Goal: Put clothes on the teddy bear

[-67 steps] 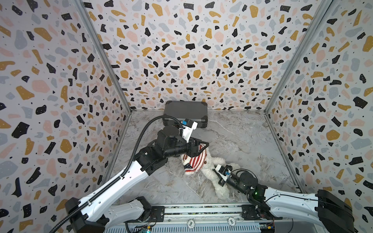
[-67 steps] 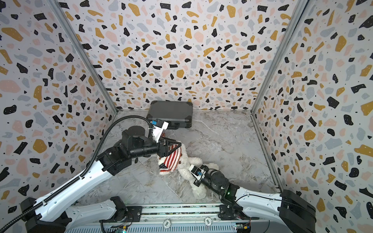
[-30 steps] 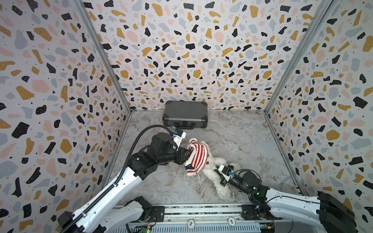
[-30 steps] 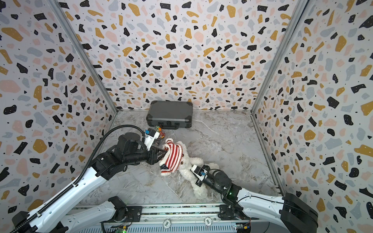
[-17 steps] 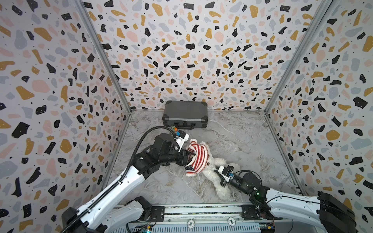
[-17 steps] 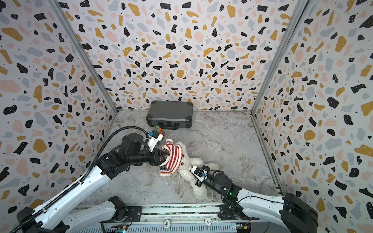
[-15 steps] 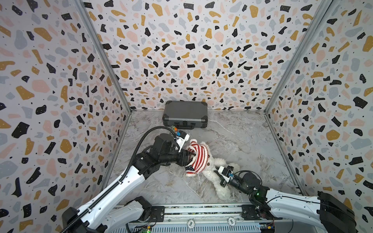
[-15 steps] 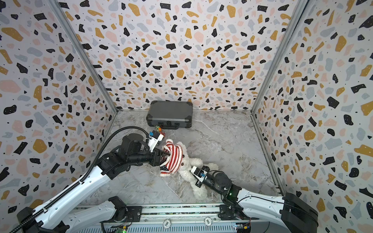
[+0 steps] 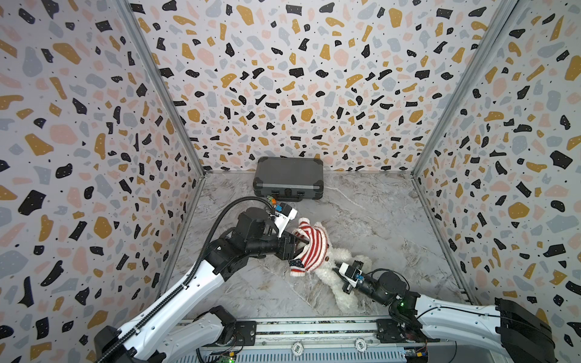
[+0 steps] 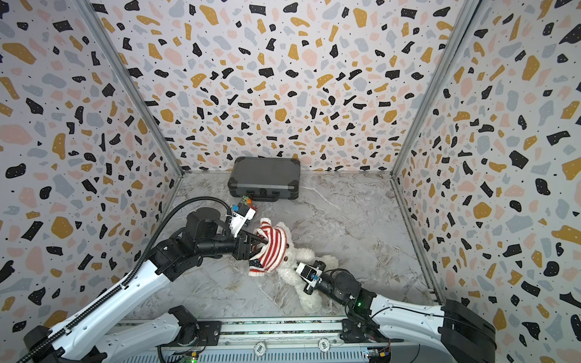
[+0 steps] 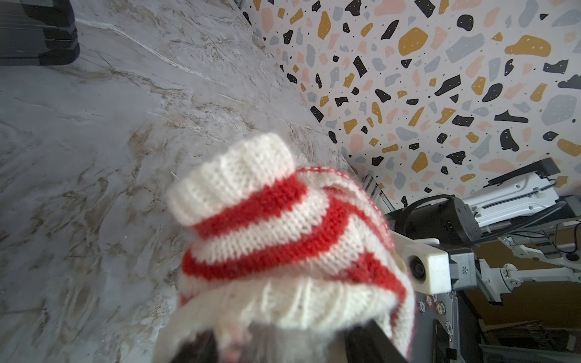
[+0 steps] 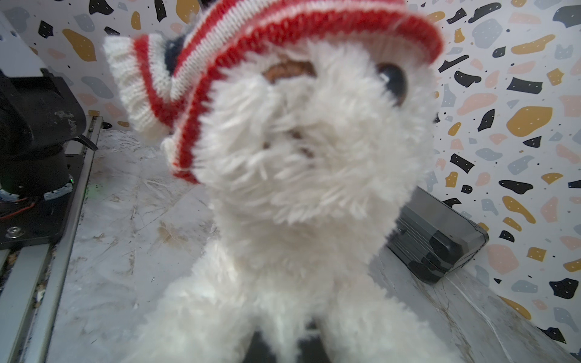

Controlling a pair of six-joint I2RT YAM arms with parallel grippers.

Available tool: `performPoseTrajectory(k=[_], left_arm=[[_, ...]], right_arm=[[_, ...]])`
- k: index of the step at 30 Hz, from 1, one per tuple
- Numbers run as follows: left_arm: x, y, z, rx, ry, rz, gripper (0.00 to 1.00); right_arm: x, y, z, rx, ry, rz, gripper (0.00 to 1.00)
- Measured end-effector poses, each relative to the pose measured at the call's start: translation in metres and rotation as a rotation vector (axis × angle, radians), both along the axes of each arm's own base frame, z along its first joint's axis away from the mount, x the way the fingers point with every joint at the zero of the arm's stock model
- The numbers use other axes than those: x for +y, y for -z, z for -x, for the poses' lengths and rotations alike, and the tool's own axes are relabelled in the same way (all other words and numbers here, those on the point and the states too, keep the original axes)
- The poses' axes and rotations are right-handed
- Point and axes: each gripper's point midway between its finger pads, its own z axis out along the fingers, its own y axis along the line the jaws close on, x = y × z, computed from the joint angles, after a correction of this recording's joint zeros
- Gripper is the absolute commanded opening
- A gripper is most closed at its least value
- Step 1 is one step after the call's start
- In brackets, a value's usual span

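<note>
The white fluffy teddy bear [image 9: 328, 275] [image 10: 290, 272] is held upright above the marble floor with its legs toward the front rail. A red-and-white striped sweater [image 9: 311, 248] [image 10: 272, 248] covers the top of its head down to the eyes [image 12: 195, 63]. My left gripper [image 9: 298, 248] [image 10: 256, 246] [image 11: 283, 345] is open, its fingers [image 11: 371, 342] spread inside the sweater's white ribbed hem [image 11: 267, 226]. My right gripper [image 9: 337, 267] [image 10: 295, 267] [image 12: 289, 342] is shut on the bear's chest fur [image 12: 308, 151].
A dark grey hard case [image 9: 287, 179] [image 10: 264, 177] [image 12: 440, 239] lies against the back wall. Terrazzo-patterned walls close in three sides. A metal rail [image 9: 314, 327] runs along the front edge. Bare marble floor stretches to the right of the bear.
My left gripper has lowered its open fingers inside the sweater's hem and shifted slightly right along the bear's head. The right gripper has kept its hold and place.
</note>
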Motion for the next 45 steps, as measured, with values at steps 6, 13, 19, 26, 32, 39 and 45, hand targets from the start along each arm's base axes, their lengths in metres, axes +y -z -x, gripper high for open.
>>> performPoseTrajectory(k=[6,13,19,26,32,39,45], left_arm=[[-0.001,-0.003,0.005,0.003,0.026,0.016,0.57],[-0.006,0.003,0.007,0.019,0.039,0.001,0.58],[-0.017,0.02,0.009,0.043,0.065,-0.049,0.59],[-0.018,0.027,0.007,0.04,0.058,-0.074,0.29],[-0.018,0.027,0.005,0.034,0.05,-0.078,0.12],[-0.016,0.02,0.0,-0.005,0.024,-0.068,0.0],[-0.01,0.007,-0.018,-0.131,-0.062,-0.076,0.0]], right_arm=[[0.0,0.0,0.0,-0.004,0.005,0.002,0.0],[-0.001,0.001,-0.001,-0.008,0.015,0.007,0.0],[0.0,0.01,-0.002,-0.001,0.027,0.046,0.0],[-0.001,0.014,-0.003,-0.003,0.04,0.062,0.0],[0.0,0.013,-0.005,-0.008,0.049,0.069,0.0],[0.003,0.009,-0.009,0.0,0.067,0.07,0.22],[-0.002,-0.011,-0.016,0.089,0.099,0.023,0.48]])
